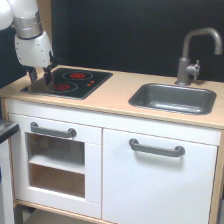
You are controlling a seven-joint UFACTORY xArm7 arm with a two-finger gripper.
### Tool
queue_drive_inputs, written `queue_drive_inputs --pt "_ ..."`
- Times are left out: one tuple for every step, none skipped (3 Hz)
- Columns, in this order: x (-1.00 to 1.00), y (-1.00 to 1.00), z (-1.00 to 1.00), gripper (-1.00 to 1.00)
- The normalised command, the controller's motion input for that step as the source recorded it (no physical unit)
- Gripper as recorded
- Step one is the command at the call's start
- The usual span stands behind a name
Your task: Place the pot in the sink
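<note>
The pot does not show anywhere in the exterior view. The sink [172,98] is a dark grey rectangular basin set into the wooden counter at the exterior view's right. Nothing lies in it. A tall curved grey faucet [191,52] rises behind it. My gripper [40,77] hangs from the white arm at the exterior view's left, just over the left edge of the black stovetop [75,81]. Its two dark fingers stand apart with nothing between them, so it is open. It is far from the sink, across the counter.
The stovetop has two red-ringed burners and lies flat on the light wooden counter [112,95]. Below are a white cupboard door with a grey handle [156,148] and, to its left, a windowed door with another grey handle [52,131]. A dark wall stands behind.
</note>
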Motion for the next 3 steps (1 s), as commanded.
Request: queue_drive_inputs --pt "0.17 0.05 -1.00 0.78" --pt "-0.24 0.05 -1.00 1.00" --pt "0.11 0.00 -1.00 1.00"
